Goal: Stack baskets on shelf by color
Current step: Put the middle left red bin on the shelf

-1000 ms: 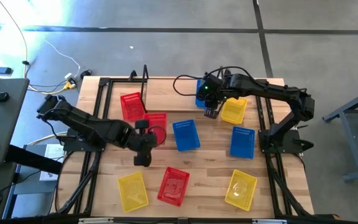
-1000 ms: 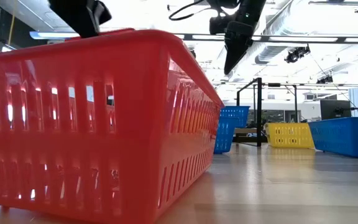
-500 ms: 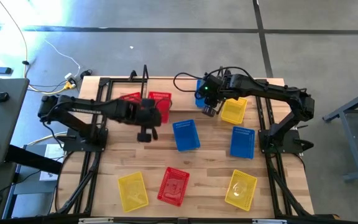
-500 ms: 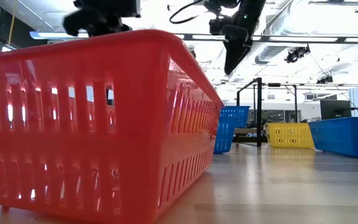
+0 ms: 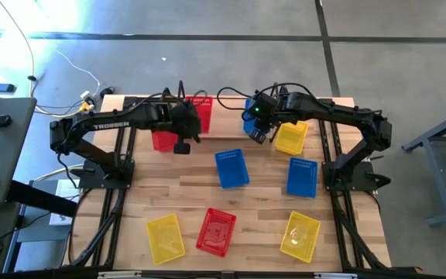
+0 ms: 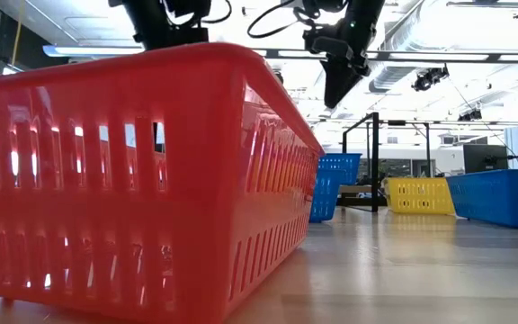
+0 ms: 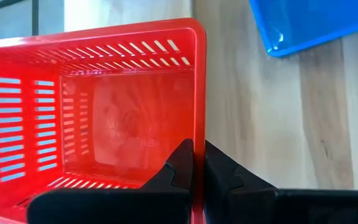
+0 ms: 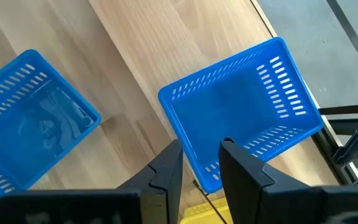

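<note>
Nearest the front edge lie a yellow basket (image 5: 165, 237), a red basket (image 5: 216, 230) and another yellow (image 5: 300, 235). Mid-table sit two blue baskets (image 5: 231, 168). Farther back are one yellow, one blue, one red. The left gripper (image 7: 197, 163), clamped on a third red basket (image 7: 104, 112), has carried it back toward the shelf (image 5: 181, 97). The right gripper (image 8: 201, 163) hovers, parted, over the rear blue basket (image 8: 241, 106).

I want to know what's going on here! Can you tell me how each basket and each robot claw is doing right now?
Left gripper: shut on the rim of a red basket, carrying it.
Right gripper: open, over a blue basket at the table's far edge.
Second red basket: partly hidden under the left arm.
Third red basket: lying flat, untouched.
Three yellow baskets: flat on the table.
</note>
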Motion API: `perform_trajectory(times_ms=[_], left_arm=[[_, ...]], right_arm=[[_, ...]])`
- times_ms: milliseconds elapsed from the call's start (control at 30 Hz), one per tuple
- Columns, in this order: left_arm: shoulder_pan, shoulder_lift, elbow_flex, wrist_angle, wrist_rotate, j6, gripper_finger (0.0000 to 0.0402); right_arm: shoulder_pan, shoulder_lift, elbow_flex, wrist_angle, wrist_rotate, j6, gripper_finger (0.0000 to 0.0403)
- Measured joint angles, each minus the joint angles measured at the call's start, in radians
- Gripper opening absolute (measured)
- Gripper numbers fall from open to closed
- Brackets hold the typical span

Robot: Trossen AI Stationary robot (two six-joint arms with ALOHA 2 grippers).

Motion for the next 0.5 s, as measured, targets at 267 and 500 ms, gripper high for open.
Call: perform_trajectory(times_ms=[267,500], left_arm=[[0.074,0.045,-0.005,0.004,0.05,0.029,0.0],[0.09,0.127,-0.005,0.026,0.04,0.033,0.0]], right_arm=[[0.0,0.0,0.0,0.0,-0.003,0.03,0.0092],[0.0,0.0,0.0,0.0,-0.003,0.03,0.0092]])
